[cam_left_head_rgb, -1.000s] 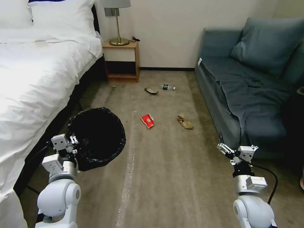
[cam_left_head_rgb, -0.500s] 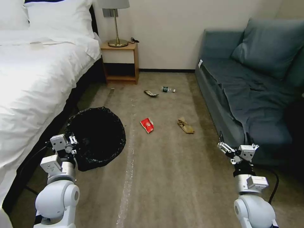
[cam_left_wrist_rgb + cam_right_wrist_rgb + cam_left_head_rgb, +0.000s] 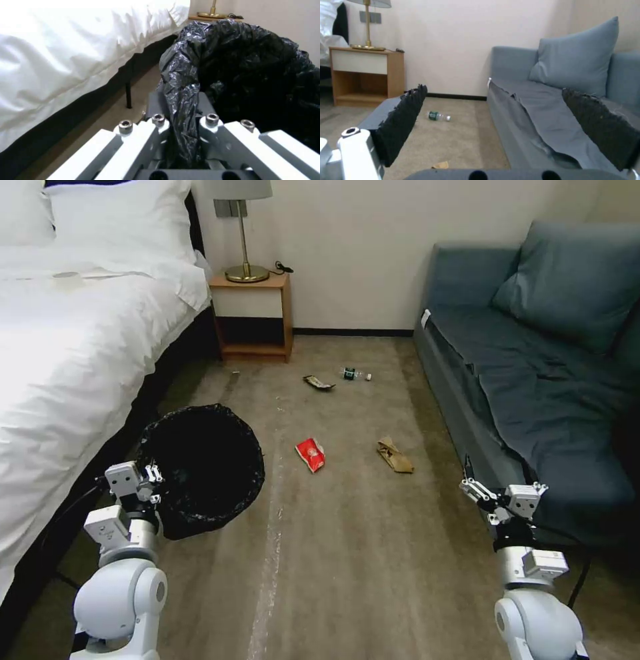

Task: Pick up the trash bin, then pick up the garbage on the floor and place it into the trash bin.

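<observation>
Since a second earlier our whole head view had slid, the camera's move and not the litter's, while our left pincer (image 3: 155, 474) stayed clamped on the near rim of the trash bin (image 3: 200, 467). We took the bin as our landmark: it sat beside the bed (image 3: 73, 353), with the red snack packet (image 3: 311, 455) just past its far side, the brown paper bag (image 3: 395, 456) farther that way, and the dark wrapper (image 3: 319, 382) and small bottle (image 3: 355, 375) well beyond, toward the nightstand (image 3: 253, 317). Our right pincer (image 3: 481, 492) hung well apart from the bin near the sofa (image 3: 533, 373), its jaws spread wide and holding nothing.
</observation>
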Available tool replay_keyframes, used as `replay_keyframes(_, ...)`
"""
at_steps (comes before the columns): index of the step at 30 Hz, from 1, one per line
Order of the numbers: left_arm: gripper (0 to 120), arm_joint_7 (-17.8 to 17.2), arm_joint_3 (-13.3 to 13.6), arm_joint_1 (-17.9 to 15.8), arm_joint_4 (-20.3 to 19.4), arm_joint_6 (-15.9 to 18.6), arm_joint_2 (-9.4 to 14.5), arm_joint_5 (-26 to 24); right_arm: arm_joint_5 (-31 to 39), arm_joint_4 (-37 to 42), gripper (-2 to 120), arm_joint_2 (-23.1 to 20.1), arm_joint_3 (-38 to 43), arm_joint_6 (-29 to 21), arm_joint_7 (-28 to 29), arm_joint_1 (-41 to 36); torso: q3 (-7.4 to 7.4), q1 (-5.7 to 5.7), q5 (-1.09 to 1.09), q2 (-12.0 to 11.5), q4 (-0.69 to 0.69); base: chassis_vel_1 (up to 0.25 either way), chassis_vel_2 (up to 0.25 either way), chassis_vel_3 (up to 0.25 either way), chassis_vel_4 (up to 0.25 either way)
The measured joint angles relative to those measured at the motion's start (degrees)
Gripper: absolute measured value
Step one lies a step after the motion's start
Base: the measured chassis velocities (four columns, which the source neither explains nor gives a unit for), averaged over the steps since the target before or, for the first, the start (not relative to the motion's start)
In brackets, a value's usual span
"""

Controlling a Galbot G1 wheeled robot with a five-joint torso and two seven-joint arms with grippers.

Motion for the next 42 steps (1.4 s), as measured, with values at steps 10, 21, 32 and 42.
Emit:
replay_keyframes(10, 5, -0.05, -0.01, -0.13, 0.19, 0.01, -0.11, -0.02, 0.31, -0.48, 100, -0.06, 0.08, 0.09, -0.3, 0.17, 0.0, 0.0, 0.0, 0.0, 0.01, -0.089, 0.09, 0.095, -0.085)
replay_keyframes(21, 5, -0.1, 0.1, 0.02, 0.27, 0.01, -0.39, 0.03, 0.43, -0.97, 100, 0.07, 0.05, 0.5, -0.64, 0.11, 0.0, 0.0, 0.0, 0.0, 0.0, -0.105, 0.103, 0.113, -0.111)
replay_keyframes(32, 5, -0.15, 0.1, 0.26, -0.26, 0.0, -0.34, 0.03, 0.4, -0.81, 100, 0.24, 0.19, 1.0, -1.01, -0.36, 0.0, 0.0, 0.01, 0.0, 0.0, -0.114, 0.122, 0.12, -0.117)
replay_keyframes(42, 5, -0.15, -0.19, 0.64, -0.72, -0.06, -0.21, 0.02, 0.72, -0.48, 100, -0.01, 0.91, 1.07, -1.22, -0.4, 0.0, 0.0, 0.0, 0.0, 0.0, -0.143, 0.14, 0.132, -0.143)
